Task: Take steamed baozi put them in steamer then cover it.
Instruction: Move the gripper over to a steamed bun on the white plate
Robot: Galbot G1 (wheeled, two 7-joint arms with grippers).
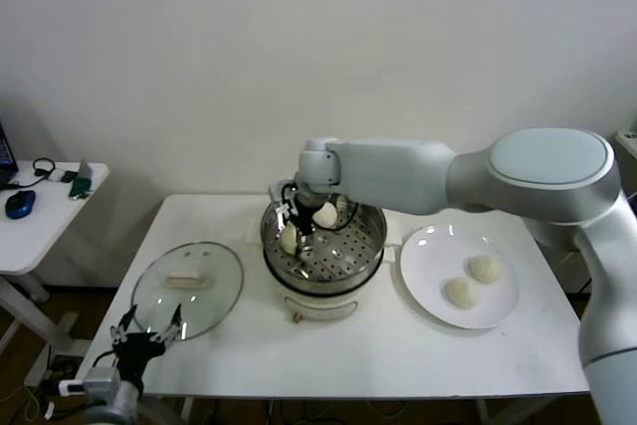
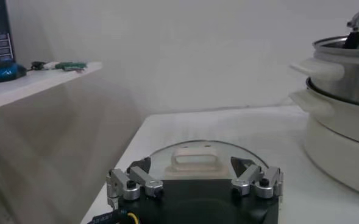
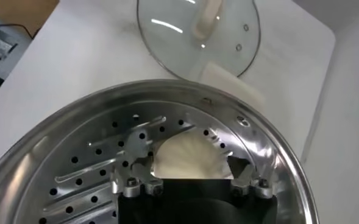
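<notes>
The steel steamer stands mid-table on its white base. Two baozi lie in it: one at its left wall, one farther back. My right gripper reaches down into the basket. In the right wrist view its open jaws straddle a baozi resting on the perforated floor. Two more baozi lie on the white plate. The glass cover lies flat left of the steamer. My left gripper hangs open just in front of it, pointing toward the cover's handle.
A white side table stands at the far left with a blue mouse and a looped black cable. The steamer's side shows to one side in the left wrist view. The cover shows beyond the steamer's rim in the right wrist view.
</notes>
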